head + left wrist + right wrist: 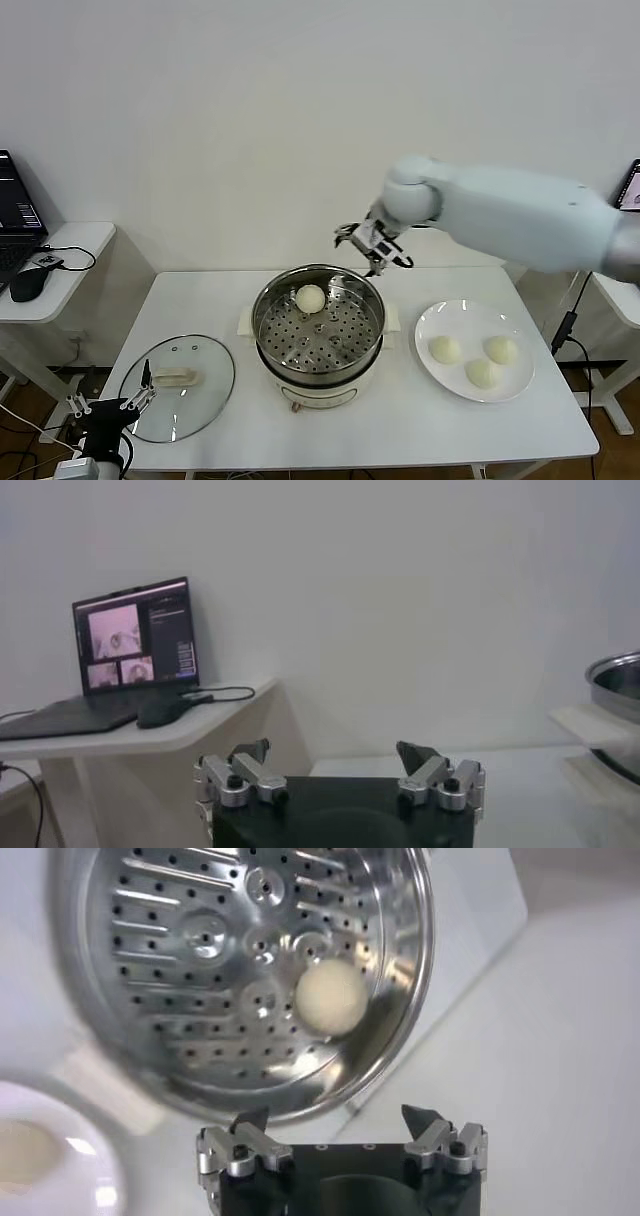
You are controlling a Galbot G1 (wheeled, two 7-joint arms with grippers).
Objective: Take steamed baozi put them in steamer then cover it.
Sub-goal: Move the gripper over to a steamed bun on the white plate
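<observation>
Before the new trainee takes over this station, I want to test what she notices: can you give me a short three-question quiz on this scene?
1. How many round cream-white dough buns lie on the flat white plate?
2. True or false: the round clear glass lid covers the shiny stainless-steel steamer pot.
3. Which gripper hangs above the pot's far rim: A) left gripper B) right gripper?

Key:
1. Three; a fourth bun lies on the pot's perforated tray.
2. False; it lies on the white table beside the pot.
3. B, jaws open.
</observation>
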